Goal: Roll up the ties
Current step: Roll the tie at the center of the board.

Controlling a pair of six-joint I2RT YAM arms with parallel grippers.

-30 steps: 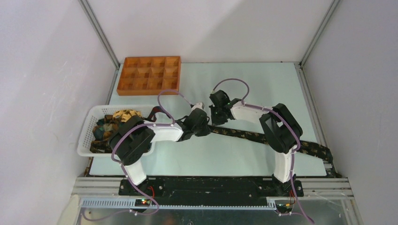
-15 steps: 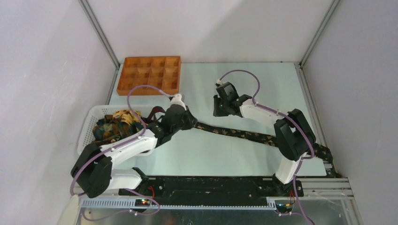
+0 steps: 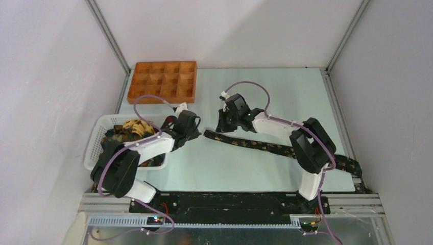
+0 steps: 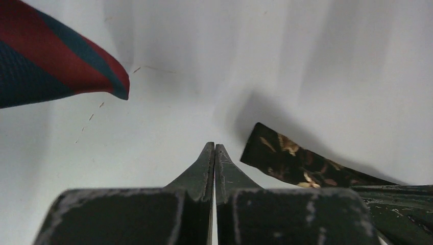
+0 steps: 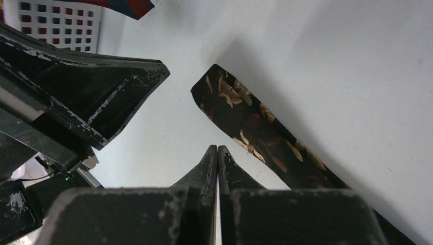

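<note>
The left tool [image 3: 195, 131] has pulled away from the end of the tie [image 3: 265, 146] and moved back toward the basket [image 3: 94, 148]. The right tool [image 3: 222, 127] has moved left and farther back. The tie's end has slid left and lies free on the counter [image 3: 286, 97].

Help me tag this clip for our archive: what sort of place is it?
Probably a robot test cell in a lab, not a home: plain white panels on metal framing enclose a pale table, and the left arm and right arm are bolted to a rail at its near edge.
</note>
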